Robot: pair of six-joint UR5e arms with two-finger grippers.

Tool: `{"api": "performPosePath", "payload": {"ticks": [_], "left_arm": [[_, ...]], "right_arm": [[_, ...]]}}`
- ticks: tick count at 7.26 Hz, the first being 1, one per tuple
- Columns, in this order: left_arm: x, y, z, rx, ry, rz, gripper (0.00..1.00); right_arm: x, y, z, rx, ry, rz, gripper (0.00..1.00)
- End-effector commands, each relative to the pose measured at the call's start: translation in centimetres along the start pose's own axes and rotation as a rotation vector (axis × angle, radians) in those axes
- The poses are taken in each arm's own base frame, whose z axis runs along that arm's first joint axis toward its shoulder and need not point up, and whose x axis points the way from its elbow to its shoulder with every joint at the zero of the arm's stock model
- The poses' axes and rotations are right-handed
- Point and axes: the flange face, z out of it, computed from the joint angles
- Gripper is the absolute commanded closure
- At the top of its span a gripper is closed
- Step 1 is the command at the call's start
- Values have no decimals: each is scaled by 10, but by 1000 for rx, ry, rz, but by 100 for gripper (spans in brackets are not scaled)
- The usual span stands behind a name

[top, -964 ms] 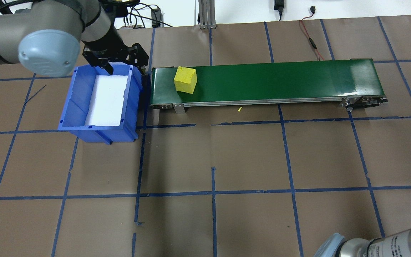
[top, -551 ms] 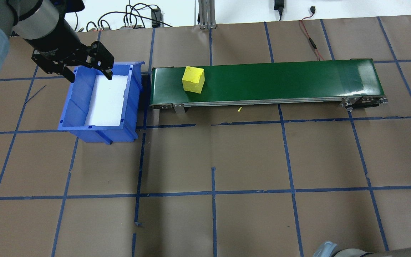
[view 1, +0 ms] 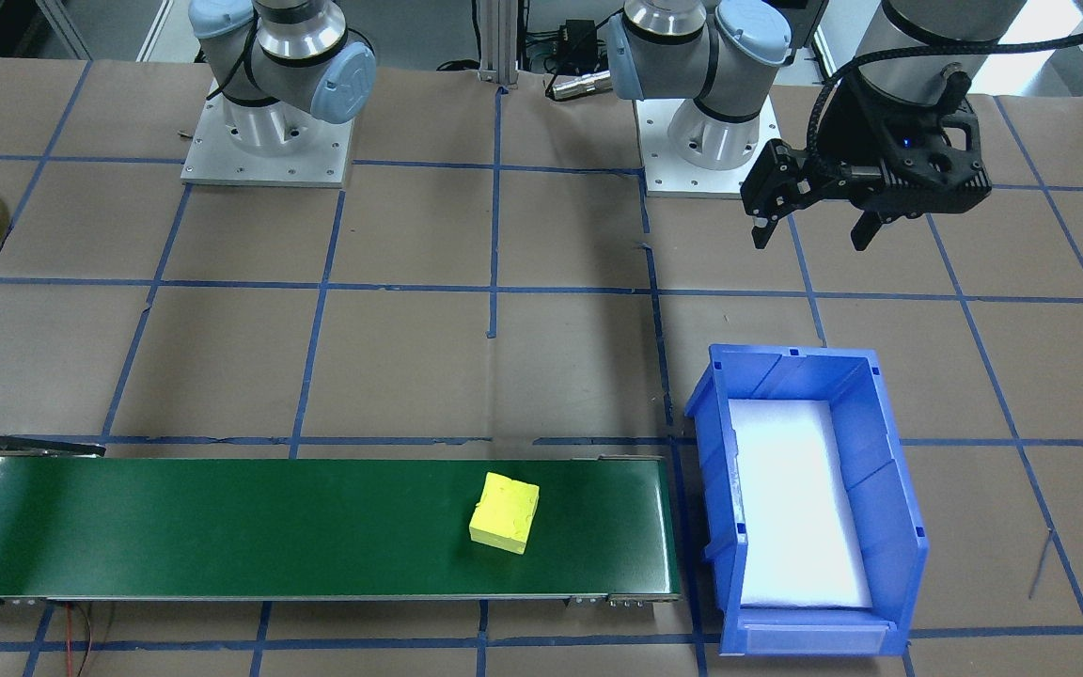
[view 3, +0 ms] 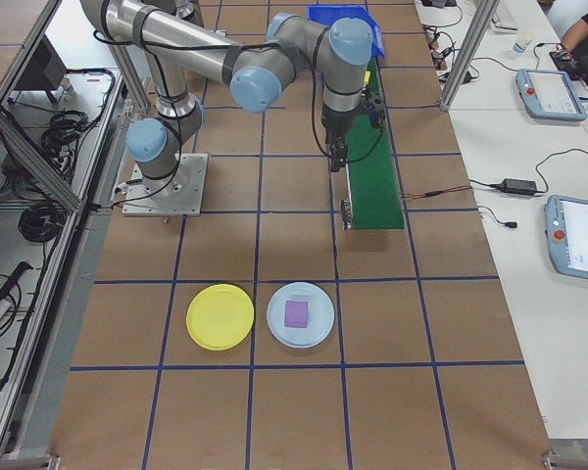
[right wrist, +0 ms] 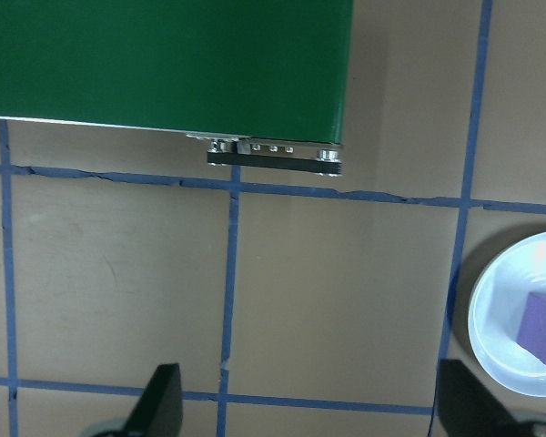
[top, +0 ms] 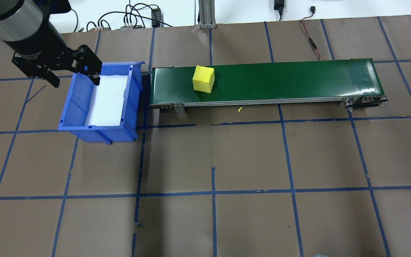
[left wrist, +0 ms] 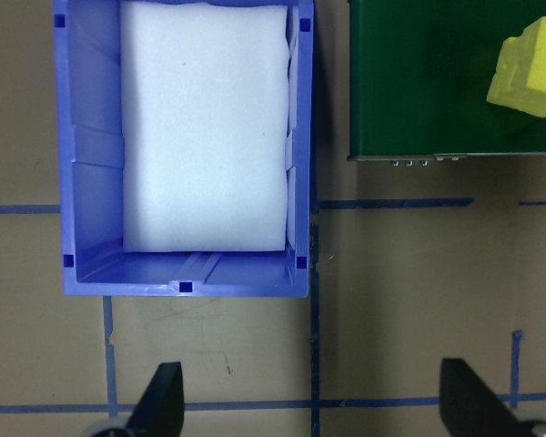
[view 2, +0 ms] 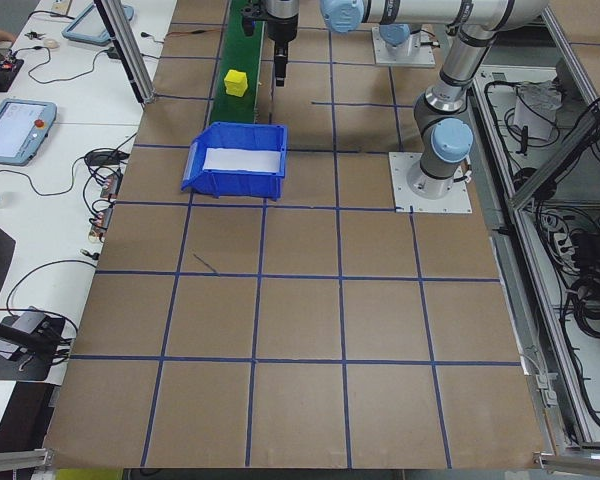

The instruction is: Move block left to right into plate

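**Floor:** Where's the block sitting?

**Me:** I see the yellow block (top: 203,79) on the green conveyor belt (top: 291,80), toward the belt end nearest the blue bin (top: 100,100), and nothing is touching it. In my left wrist feed it shows at the top right corner, on the belt.

**Floor:** And your left gripper?

**Me:** My left gripper (view 1: 815,233) hangs in the air beside the bin, on the bin's side toward my arms' bases, fingers spread wide with nothing between them. The bin holds only a white liner (left wrist: 205,123).

**Floor:** Right side?

**Me:** My right gripper (view 3: 336,154) is at the belt's far end from the bin. My right wrist feed shows both fingertips (right wrist: 159,401) set wide apart, with bare table between them. That feed also catches a purple cube (right wrist: 539,330) in a pale blue plate (right wrist: 496,341).

**Floor:** The yellow plate?

**Me:** The yellow plate (view 3: 220,316) lies flat on the table well beyond that same belt end, just beside the pale blue plate, apart from the block
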Motion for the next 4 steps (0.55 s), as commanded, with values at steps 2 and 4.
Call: {"api": "performPosePath", "payload": {"ticks": [2, 4], "left_arm": [[-6, 0, -4, 5, -16, 63, 0], [-3, 2, -6, 10, -12, 62, 0]], "right_arm": [[-116, -3, -43, 17, 79, 61, 0], [-172, -4, -65, 57, 77, -38, 0]]}}
